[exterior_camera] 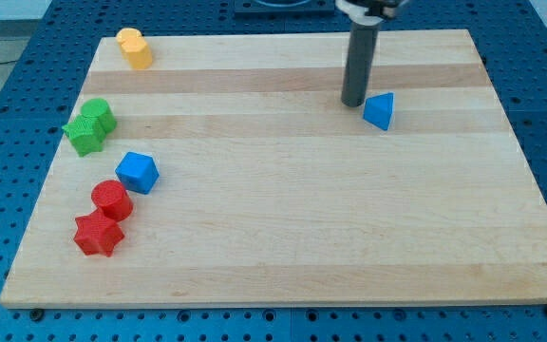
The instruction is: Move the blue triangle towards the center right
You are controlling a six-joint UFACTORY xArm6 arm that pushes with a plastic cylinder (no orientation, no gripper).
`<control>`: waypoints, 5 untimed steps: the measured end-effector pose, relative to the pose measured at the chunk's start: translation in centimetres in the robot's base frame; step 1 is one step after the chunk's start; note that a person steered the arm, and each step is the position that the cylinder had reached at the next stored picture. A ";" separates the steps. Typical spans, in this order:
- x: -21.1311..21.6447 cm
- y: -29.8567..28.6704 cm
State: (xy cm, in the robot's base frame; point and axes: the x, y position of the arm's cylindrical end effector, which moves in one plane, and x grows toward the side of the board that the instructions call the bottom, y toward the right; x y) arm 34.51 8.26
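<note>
No pincer was fitted; my tip (353, 102) was seen planted on the tabletop (283, 237), just left of the blue triangle (380, 111), contact not resolvable. The triangle's apex was pointed left; no clear long axis. Yellow blocks (134, 48), green blocks (89, 126), blue cube (138, 172) and red blocks (104, 218) were clustered far left.

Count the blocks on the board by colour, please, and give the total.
Blue: 2, the blue triangle beside my tip and the blue cube
Red: 2, the red cylinder and the red star
Green: 2, the green blocks
Yellow: 2, the yellow blocks
Total: 8
</note>
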 end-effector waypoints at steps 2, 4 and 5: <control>3.6 3.8; 3.6 7.1; 4.0 1.3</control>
State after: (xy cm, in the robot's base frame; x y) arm 38.51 9.54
